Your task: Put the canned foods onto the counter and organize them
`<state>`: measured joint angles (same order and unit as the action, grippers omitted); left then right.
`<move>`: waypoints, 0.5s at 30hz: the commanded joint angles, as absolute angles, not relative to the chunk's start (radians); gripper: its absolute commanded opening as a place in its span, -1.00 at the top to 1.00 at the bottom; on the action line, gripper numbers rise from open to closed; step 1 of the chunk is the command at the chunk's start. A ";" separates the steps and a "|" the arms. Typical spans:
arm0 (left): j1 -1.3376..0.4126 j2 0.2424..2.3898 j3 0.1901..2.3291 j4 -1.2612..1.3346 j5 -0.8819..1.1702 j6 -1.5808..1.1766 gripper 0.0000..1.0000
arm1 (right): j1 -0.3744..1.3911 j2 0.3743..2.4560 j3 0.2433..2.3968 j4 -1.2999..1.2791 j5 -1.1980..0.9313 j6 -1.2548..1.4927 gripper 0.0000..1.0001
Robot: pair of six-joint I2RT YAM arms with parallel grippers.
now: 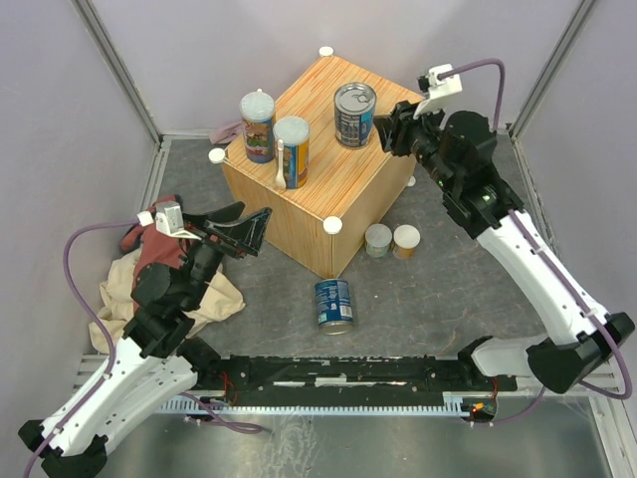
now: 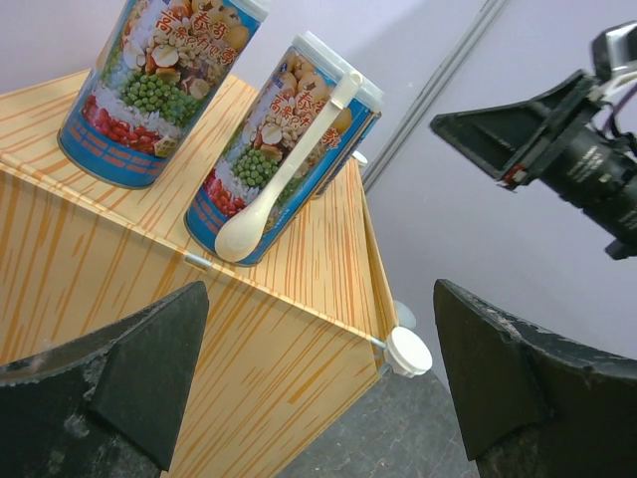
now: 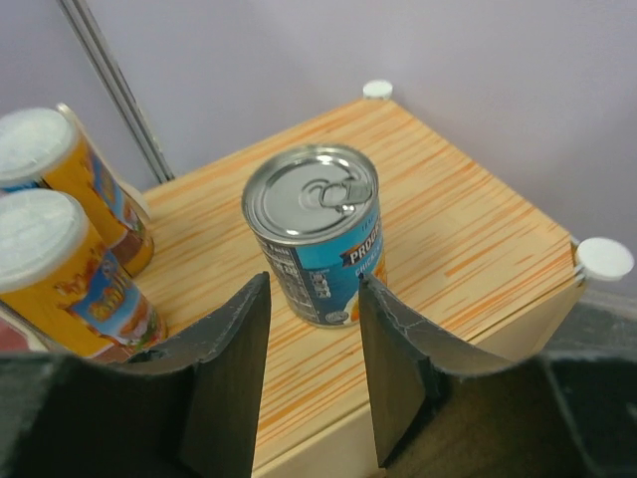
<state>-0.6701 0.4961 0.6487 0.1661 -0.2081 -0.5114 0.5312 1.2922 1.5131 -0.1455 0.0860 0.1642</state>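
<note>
The counter [image 1: 343,184] is a wood-grain box with white corner caps. On it stand two tall orange/blue cans [image 1: 258,125] [image 1: 292,151] and a blue ring-pull can [image 1: 354,114]. My right gripper [image 1: 390,129] is part shut at the counter's right edge. In the right wrist view [image 3: 314,291] its jaws stand just short of that can [image 3: 315,234], not touching. My left gripper [image 1: 249,234] is open and empty by the counter's front-left face [image 2: 199,339]. On the floor stand another blue can [image 1: 333,304] and two short pale-lidded cans [image 1: 378,240] [image 1: 405,241]. A third short can is not in view.
Red and beige cloths [image 1: 134,274] lie heaped on the floor at left, under the left arm. A pale plastic spoon [image 2: 289,169] is fixed to the nearer tall can. Purple walls close in the back and sides.
</note>
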 commanded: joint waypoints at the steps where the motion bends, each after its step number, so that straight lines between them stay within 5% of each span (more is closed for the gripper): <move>1: -0.673 0.495 0.651 0.203 -0.220 -0.494 -1.00 | 0.536 1.343 1.515 -0.126 0.070 0.186 0.06; 15: -0.673 0.522 0.632 0.242 -0.217 -0.499 -1.00 | 0.514 1.508 1.574 -0.095 0.054 0.190 0.06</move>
